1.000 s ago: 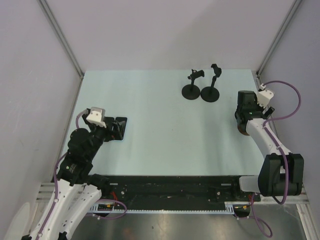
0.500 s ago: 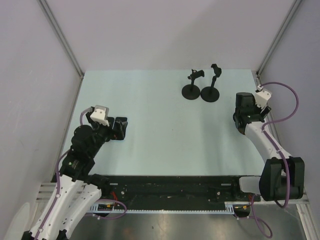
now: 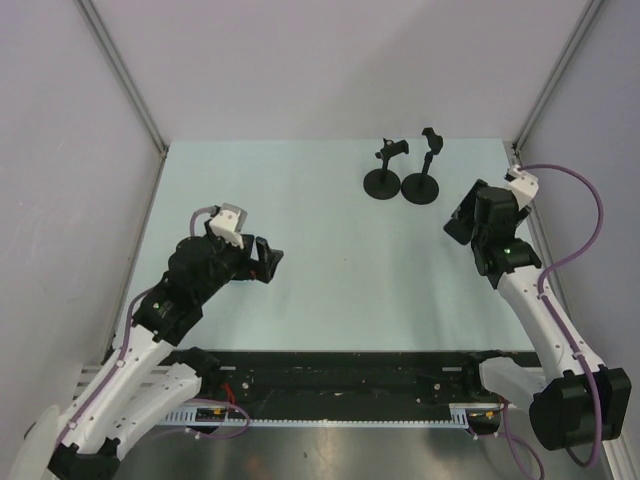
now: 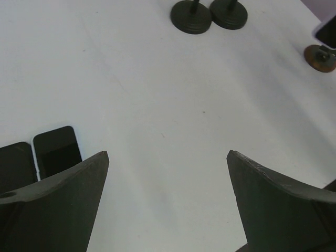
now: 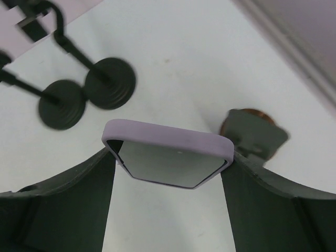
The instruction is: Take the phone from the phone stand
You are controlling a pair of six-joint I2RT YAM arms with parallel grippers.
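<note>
On the pale table (image 3: pixel 330 260), the left arm (image 3: pixel 150 340) is leaning over the near-left area. The left gripper (image 4: pixel 168 157) is hanging with its fingers spread wide, grasping nothing. At the far right, the right gripper (image 5: pixel 169 157) is clamping the phone (image 5: pixel 168 143), in its lilac case, by two opposite edges. The phone is in the air, clear of the brown-based phone stand (image 5: pixel 255 134) and not touching it. A pair of black stands (image 3: pixel 382 184) is standing side by side near the far edge. Two spare phones (image 4: pixel 55 149) are lying flat together at the near left.
</note>
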